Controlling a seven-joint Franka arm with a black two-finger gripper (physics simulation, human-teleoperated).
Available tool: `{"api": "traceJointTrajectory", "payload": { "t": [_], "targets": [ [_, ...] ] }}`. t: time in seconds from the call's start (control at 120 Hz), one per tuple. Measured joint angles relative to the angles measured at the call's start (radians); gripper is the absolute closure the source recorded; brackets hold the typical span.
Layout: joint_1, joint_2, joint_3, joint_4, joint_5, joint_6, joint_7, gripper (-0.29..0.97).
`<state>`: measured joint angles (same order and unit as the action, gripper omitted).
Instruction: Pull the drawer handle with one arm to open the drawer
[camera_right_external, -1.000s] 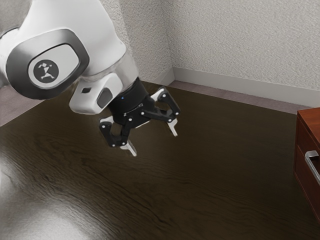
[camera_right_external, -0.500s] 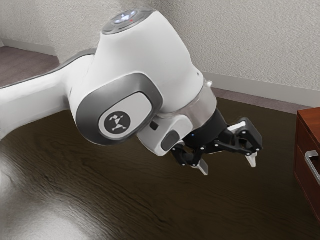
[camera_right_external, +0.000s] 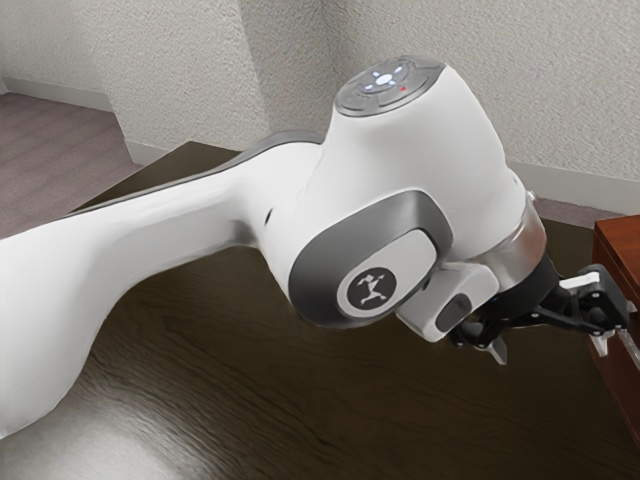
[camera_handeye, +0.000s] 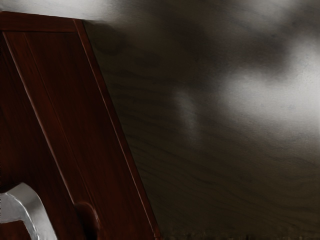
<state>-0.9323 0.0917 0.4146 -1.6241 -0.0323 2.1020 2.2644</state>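
Note:
A reddish-brown wooden drawer cabinet (camera_right_external: 617, 250) stands at the exterior view's right edge, with a silver bar handle (camera_right_external: 632, 352) on its front. My black gripper (camera_right_external: 549, 347) is open, its white-tipped fingers (camera_right_external: 497, 351) spread wide. The far fingertip is right beside the handle, and I cannot tell if it touches. From the wrist camera I look along the drawer front (camera_handeye: 55, 125), and the silver handle (camera_handeye: 22, 212) curves out close under my hand.
The cabinet rests on a dark wood table (camera_right_external: 250, 400) that reaches out toward the exterior view's left. A textured white wall with a baseboard (camera_right_external: 580, 185) runs behind. My bulky white arm (camera_right_external: 300, 230) crosses the middle of the exterior view.
My arm has swept toward the exterior view's right, carrying the open gripper from mid-table to the cabinet's handle. The fingers stayed spread. The cabinet has not moved.

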Motion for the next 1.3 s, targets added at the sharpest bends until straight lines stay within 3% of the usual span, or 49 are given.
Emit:
{"api": "traceJointTrajectory", "payload": {
  "t": [0.608,1.3],
  "targets": [
    [0.032,0.183,-0.005,0.155,-0.106,0.012,0.010,0.00],
    [0.068,0.223,-0.003,0.128,-0.145,0.068,0.011,0.00]
  ]
}}
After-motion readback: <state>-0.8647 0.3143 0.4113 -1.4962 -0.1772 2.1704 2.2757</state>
